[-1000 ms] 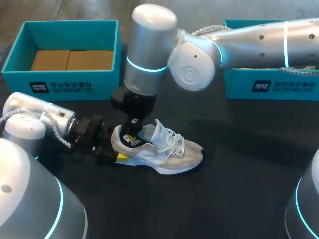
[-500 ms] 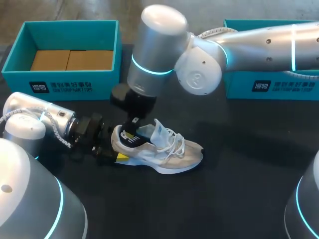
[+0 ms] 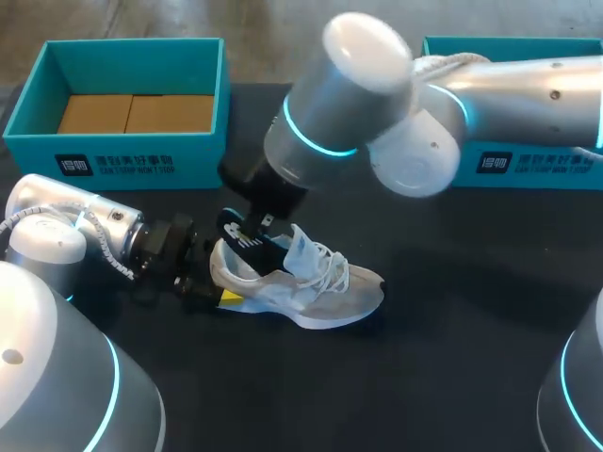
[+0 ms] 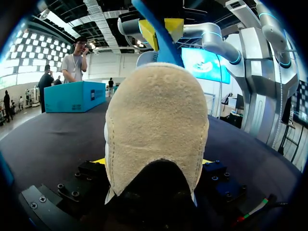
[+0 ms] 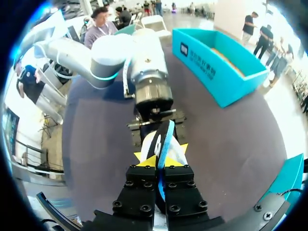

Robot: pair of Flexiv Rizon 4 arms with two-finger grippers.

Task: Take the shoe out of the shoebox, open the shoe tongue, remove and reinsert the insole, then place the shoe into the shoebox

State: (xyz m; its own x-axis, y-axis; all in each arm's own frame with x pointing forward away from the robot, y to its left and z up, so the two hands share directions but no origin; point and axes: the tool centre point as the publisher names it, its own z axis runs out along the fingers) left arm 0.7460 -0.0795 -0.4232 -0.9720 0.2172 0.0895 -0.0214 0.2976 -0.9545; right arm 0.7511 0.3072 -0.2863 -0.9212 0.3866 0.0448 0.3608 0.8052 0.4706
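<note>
Table [image 3: 452, 311]: dark top, with one teal shoebox [image 3: 113, 160] at the far left and a second shoebox [image 3: 528, 165] at the far right.

Right arm [image 3: 377, 122]: came in from the right, past the middle, and stood over the shoe's heel end. Left arm [image 3: 66, 231]: lay low along the table at the near left.

Shoe [image 3: 311, 287]: on its sole on the table, outside both boxes. Its long axis ran heel-left to toe-right, with the heel pointing at the left arm.

Insole [image 5: 164, 142]: dark with a blue edge. It stood steeply out of the collar, leaning back toward the heel. The fore end was hidden, probably inside the shoe.

Left gripper [image 3: 203, 282]: fingers set wide, one on each side of the heel, clamping the shoe.

Right gripper [image 5: 160, 161]: fingers nearly together, pinching the insole's raised heel end edge-on.

Judgement: the removal turns on the insole's axis. The right arm has it, and the pull should run up and back over the heel while the left arm braces the shoe.
</note>
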